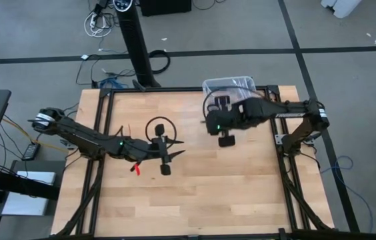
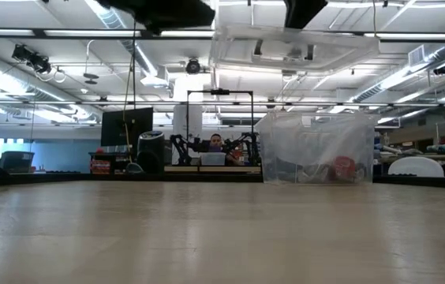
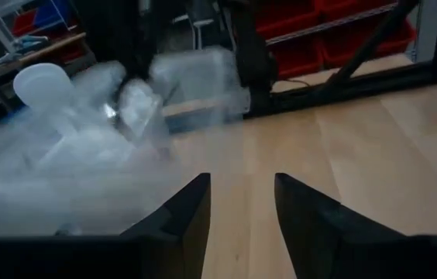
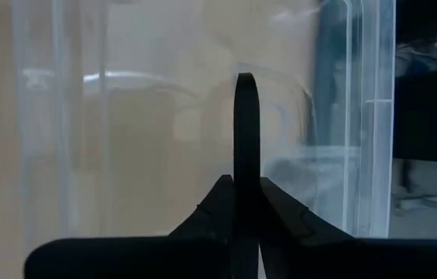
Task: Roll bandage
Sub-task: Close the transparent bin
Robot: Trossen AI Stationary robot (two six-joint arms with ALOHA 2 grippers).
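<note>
My right gripper (image 1: 223, 130) hangs high over the table beside the clear plastic box (image 1: 231, 85). In the right wrist view it (image 4: 246, 186) is shut on a thin black strip (image 4: 246, 116) seen edge-on, which I take for a clip or handle on the clear box's lid. The bandage does not show clearly in any view. My left gripper (image 1: 180, 148) is open and empty above the table's middle, its fingers (image 3: 191, 217) pointing toward the box. Both arms show only at the top edge of the low view. My right gripper pinches the black strip between its two fingers (image 4: 211, 205), which close on its two flat faces. The strip's rounded free end (image 4: 246, 81) stands out past the fingertips. It is lifted clear of the table, in front of the box's wall.
The clear plastic box (image 2: 317, 150) stands at the table's far edge, right of centre, with crumpled clear plastic and a red item inside. Blurred clear plastic (image 3: 87, 116) shows in the left wrist view. A person sits far behind the table (image 2: 216, 146). Bare wood lies toward the near edge.
</note>
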